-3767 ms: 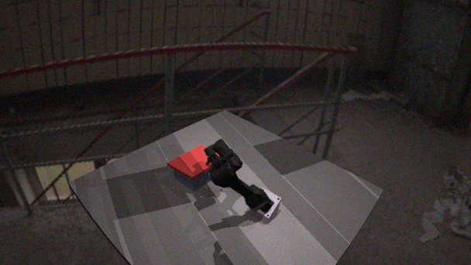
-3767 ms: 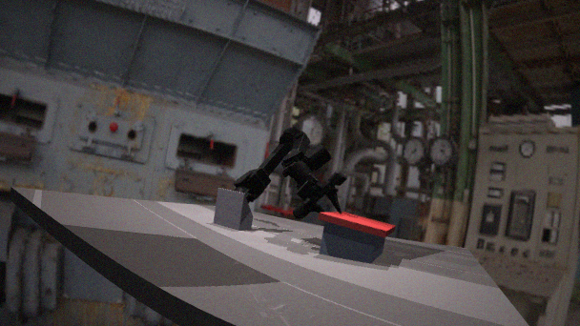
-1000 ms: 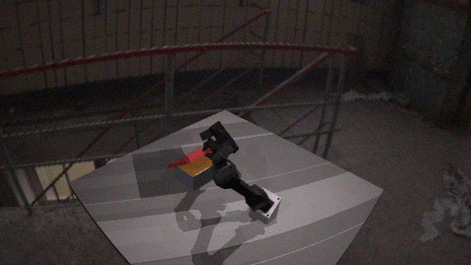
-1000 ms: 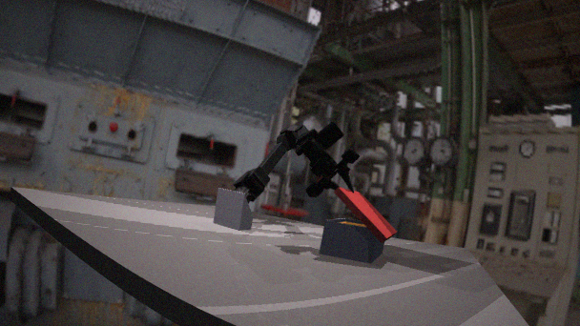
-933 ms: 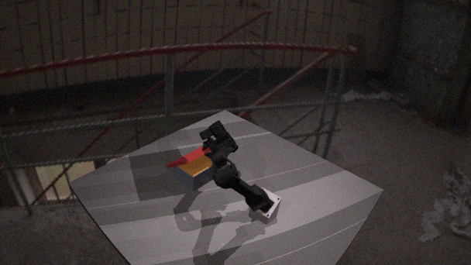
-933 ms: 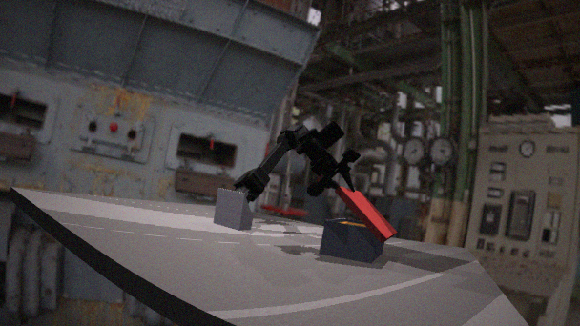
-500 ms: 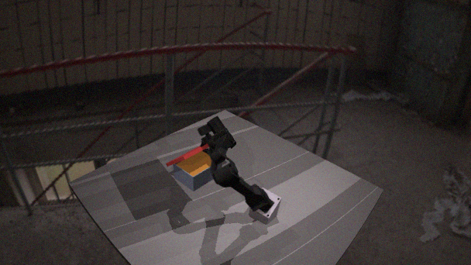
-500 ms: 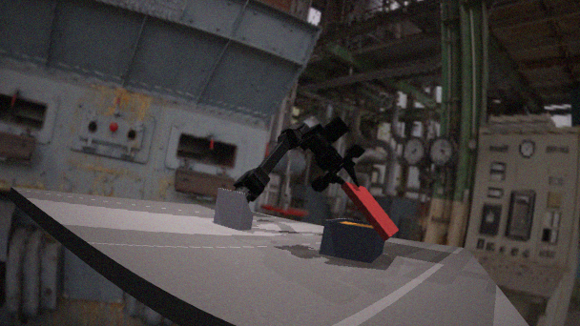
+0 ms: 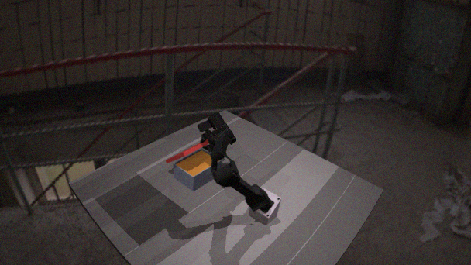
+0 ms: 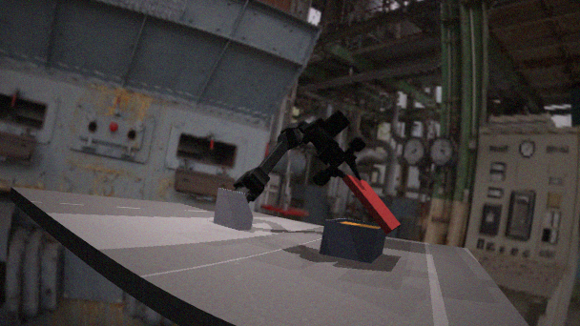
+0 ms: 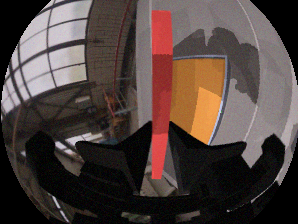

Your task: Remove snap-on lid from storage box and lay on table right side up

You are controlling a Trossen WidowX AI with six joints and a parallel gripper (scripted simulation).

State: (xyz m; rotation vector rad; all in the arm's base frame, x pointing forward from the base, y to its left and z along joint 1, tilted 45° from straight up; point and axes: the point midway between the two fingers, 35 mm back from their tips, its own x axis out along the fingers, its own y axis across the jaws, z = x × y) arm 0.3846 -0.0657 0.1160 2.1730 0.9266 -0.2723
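The red lid (image 9: 187, 151) (image 10: 374, 205) (image 11: 162, 90) is off the box opening and steeply tilted, seen nearly edge-on in the wrist view. My gripper (image 10: 354, 178) (image 11: 160, 124) is shut on the lid's upper end. The lid's lower end hangs by the box's far side, at about rim height; whether it touches the rim I cannot tell. The blue-grey storage box (image 9: 198, 181) (image 10: 350, 244) (image 11: 190, 85) stands upright on the table, open, with its orange inside (image 9: 194, 163) showing. The arm hides part of the box in the top view.
The grey patterned table (image 9: 310, 174) (image 10: 229, 286) carries the arm's pale base block (image 9: 267, 215) (image 10: 233, 210), on the side of the box away from the lid. A table edge lies beyond the box and lid. Shadows of the arm, lid and box fall across the table.
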